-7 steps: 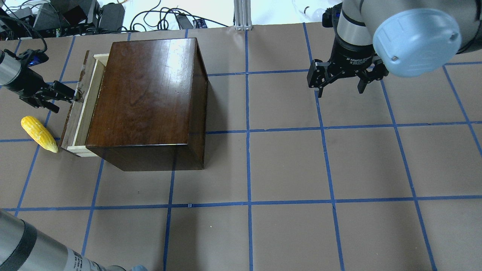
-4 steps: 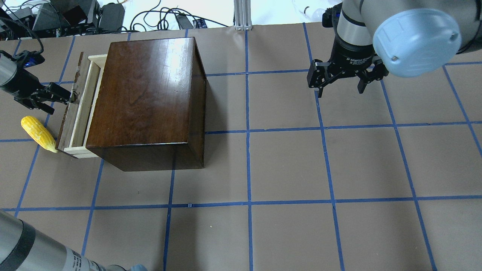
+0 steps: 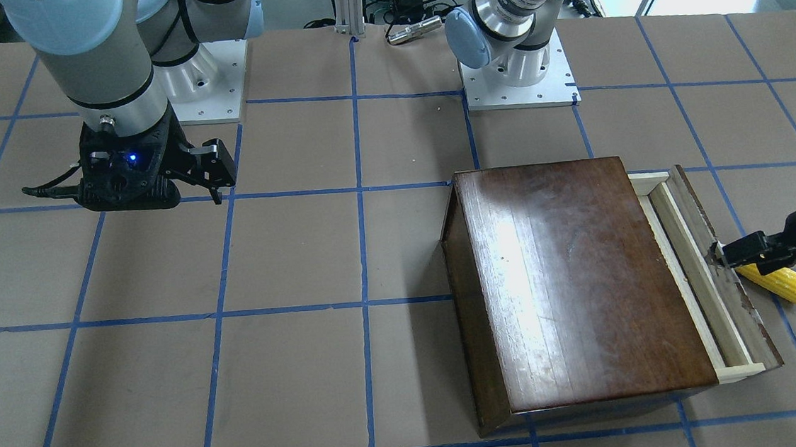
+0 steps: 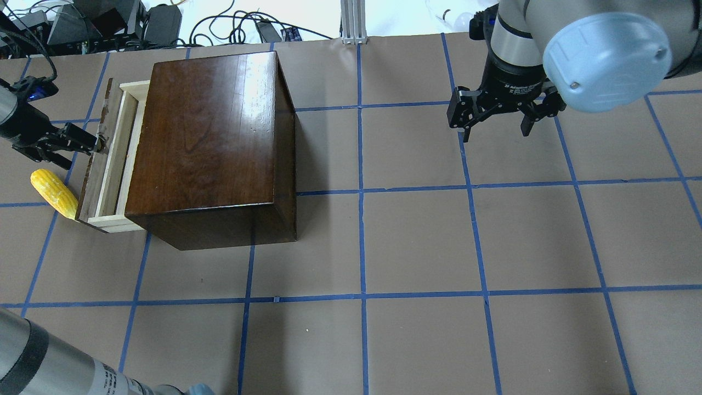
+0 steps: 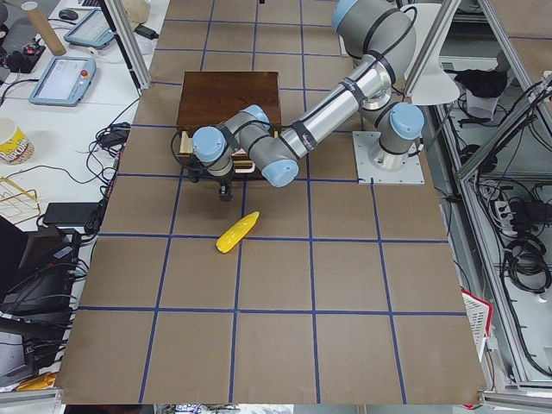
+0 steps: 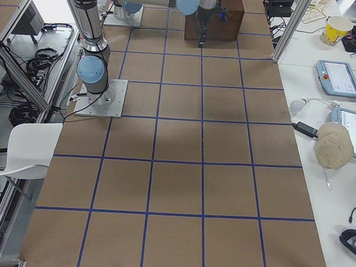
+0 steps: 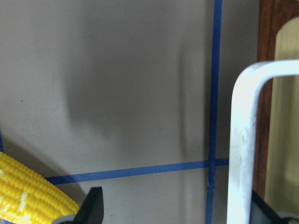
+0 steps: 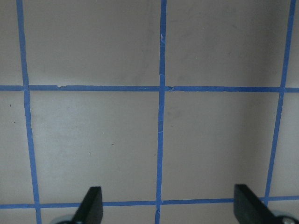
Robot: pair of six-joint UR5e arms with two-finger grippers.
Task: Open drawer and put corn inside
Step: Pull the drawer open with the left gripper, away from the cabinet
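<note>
The glossy dark-brown box (image 4: 208,126) stands at the table's left, also seen in the front view (image 3: 572,274). Its drawer (image 4: 112,159) is pulled out a little, showing a strip of pale wood tray (image 3: 701,278). My left gripper (image 4: 82,152) is open, with one finger hooked on the drawer's white handle (image 7: 243,140). The yellow corn (image 4: 52,192) lies on the table against the drawer's dark front, just beside the left gripper (image 3: 738,262); its end shows in the left wrist view (image 7: 28,191). My right gripper (image 4: 495,131) is open and empty, hovering far right.
The table is brown paper with a blue tape grid (image 4: 362,192). Cables and electronics (image 4: 109,22) lie beyond the back edge. The two arm bases (image 3: 518,79) sit at the robot's side. The corn lies close to the table's left edge.
My left gripper has moved left, pulling on the handle. The drawer has come out slightly and the box has turned slightly with it. The drawer front now meets the corn's tip.
</note>
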